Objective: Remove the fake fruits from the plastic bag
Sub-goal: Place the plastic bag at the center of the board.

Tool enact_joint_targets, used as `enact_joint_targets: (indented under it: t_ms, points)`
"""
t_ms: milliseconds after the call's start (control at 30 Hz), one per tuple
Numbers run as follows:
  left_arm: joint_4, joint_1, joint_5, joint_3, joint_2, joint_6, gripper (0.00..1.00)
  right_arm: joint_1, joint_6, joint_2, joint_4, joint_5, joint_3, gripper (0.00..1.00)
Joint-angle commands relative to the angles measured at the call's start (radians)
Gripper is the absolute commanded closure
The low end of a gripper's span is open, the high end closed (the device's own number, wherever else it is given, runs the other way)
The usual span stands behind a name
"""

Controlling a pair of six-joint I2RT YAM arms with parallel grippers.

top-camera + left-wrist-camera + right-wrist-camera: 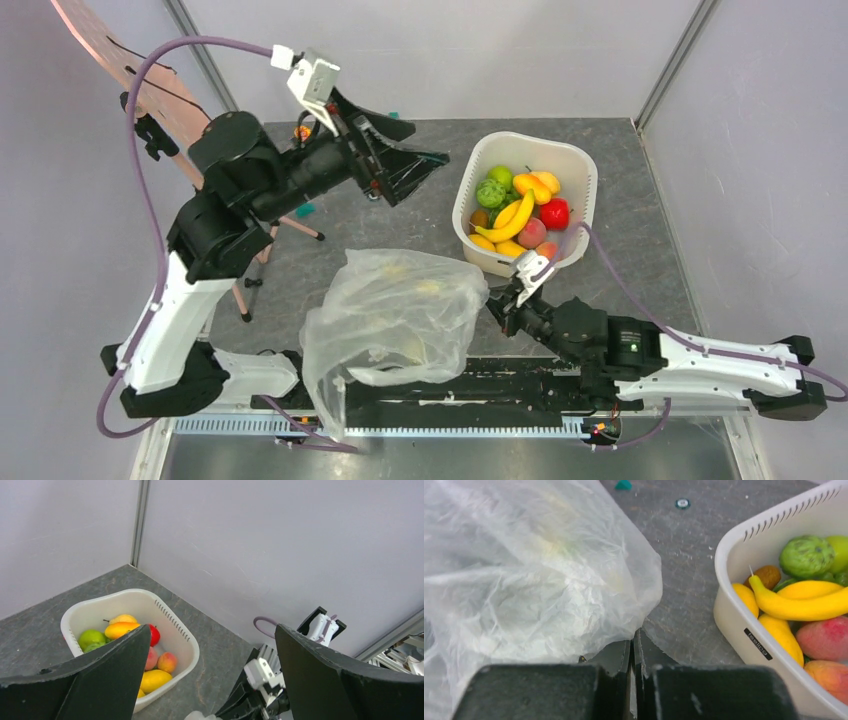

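The see-through plastic bag (395, 315) lies crumpled at the table's near middle, and I can make out some pale yellow fruit inside it. My right gripper (497, 300) is shut on the bag's right edge (644, 605), with its fingertips (633, 640) pinching the film well above the table. Other fake fruits lie in the white basin (580, 160): a yellow banana (510, 220), a bumpy green fruit (490, 192), an orange-yellow fruit (532, 185) and a red one (554, 213). My left gripper (428, 145) is open and empty, raised left of the basin (192, 650).
A pinkish board on thin legs (150, 90) stands at the back left behind the left arm. A small teal block (624, 485) and a round screw head (682, 503) lie on the grey table beyond the bag. Walls close in the back and both sides.
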Motion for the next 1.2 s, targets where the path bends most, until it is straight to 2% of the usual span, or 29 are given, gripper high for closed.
enact_joint_targets:
  t_ms: [0, 133, 233, 433, 633, 767, 800, 867, 933, 1033, 1167]
  points:
    - [0.004, 0.004, 0.022, -0.068, -0.071, -0.049, 0.00, 0.005, -0.055, -0.042, 0.031, 0.023, 0.028, 1.00]
    - [0.006, 0.004, -0.007, -0.155, -0.147, -0.049, 0.00, 0.005, -0.059, 0.011, 0.036, 0.038, 0.009, 0.99]
    - [0.013, 0.004, -0.022, -0.220, -0.191, -0.055, 0.00, 0.005, -0.060, 0.119, 0.037, 0.084, 0.017, 0.99]
    - [-0.005, 0.004, -0.038, -0.290, -0.242, -0.059, 0.00, -0.038, -0.122, 0.345, 0.037, 0.190, 0.161, 0.97]
    - [-0.019, 0.004, -0.070, -0.328, -0.301, -0.064, 0.00, -0.259, -0.178, 0.446, 0.102, 0.030, 0.316, 0.97]
    - [-0.035, 0.004, -0.091, -0.341, -0.333, -0.061, 0.00, -0.361, -0.197, 0.527, 0.157, -0.074, 0.430, 0.92]
    - [-0.038, 0.004, -0.094, -0.343, -0.342, -0.061, 0.00, -0.376, -0.197, 0.562, 0.156, -0.081, 0.459, 0.89]
    - [-0.039, 0.005, -0.107, -0.361, -0.363, -0.065, 0.00, -0.403, -0.196, 0.629, 0.151, -0.133, 0.524, 0.75]
    - [-0.036, 0.005, -0.127, -0.387, -0.388, -0.070, 0.00, -0.427, -0.197, 0.700, 0.146, -0.206, 0.572, 0.55]
    - [-0.045, 0.004, -0.150, -0.428, -0.419, -0.072, 0.00, -0.433, -0.198, 0.735, 0.111, -0.253, 0.612, 0.32]
    - [-0.042, 0.004, -0.164, -0.517, -0.466, -0.084, 0.00, -0.436, -0.196, 0.638, 0.149, -0.218, 0.510, 0.22]
